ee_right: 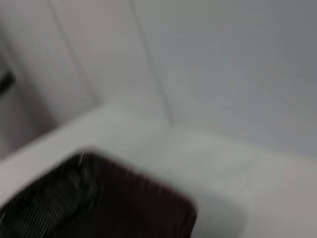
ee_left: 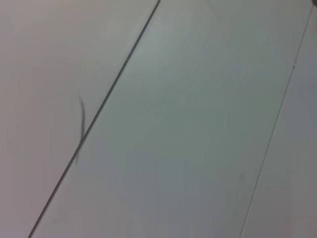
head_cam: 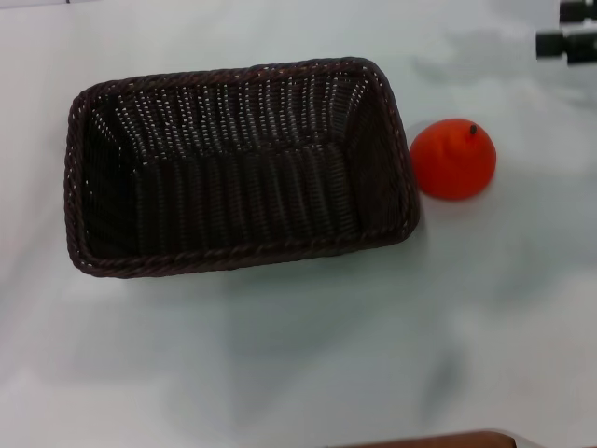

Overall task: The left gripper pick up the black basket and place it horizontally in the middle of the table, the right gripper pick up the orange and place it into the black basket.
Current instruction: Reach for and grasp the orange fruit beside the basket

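The black basket point(head_cam: 238, 168) lies lengthwise on the white table point(head_cam: 308, 355), open side up and empty, a little left of centre in the head view. The orange point(head_cam: 453, 159) stands on the table just right of the basket's right end, right up against it, with its dark stem up. My right gripper point(head_cam: 564, 28) shows only as black tips at the far right corner, beyond the orange and well clear of it. The right wrist view shows a blurred corner of the basket point(ee_right: 99, 203). My left gripper is out of view.
A brown edge point(head_cam: 429, 441) shows at the near side of the table. The left wrist view shows only a pale flat surface point(ee_left: 188, 124) crossed by thin dark seams.
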Available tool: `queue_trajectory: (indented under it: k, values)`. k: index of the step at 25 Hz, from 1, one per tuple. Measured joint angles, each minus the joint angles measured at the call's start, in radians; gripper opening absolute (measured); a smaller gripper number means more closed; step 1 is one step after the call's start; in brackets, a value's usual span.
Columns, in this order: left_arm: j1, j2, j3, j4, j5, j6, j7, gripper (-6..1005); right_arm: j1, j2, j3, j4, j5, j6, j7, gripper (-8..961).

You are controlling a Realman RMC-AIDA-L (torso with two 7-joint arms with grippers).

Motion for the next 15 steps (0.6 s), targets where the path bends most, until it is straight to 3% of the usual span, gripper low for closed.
queue_trajectory:
  k: [7, 9, 15]
  values:
    - [-0.037, 0.001, -0.026, -0.007, -0.003, -0.002, 0.005, 577, 0.128, -0.013, 0.028, -0.048, -0.321, -0.170, 0.108, 911]
    - [-0.043, 0.001, -0.043, -0.013, -0.003, 0.000, 0.005, 576, 0.175, -0.006, 0.007, -0.050, -0.411, -0.184, 0.136, 911]
    - [-0.041, 0.001, -0.055, -0.019, -0.008, 0.005, 0.003, 573, 0.216, 0.018, -0.070, -0.046, -0.477, -0.146, 0.160, 911]
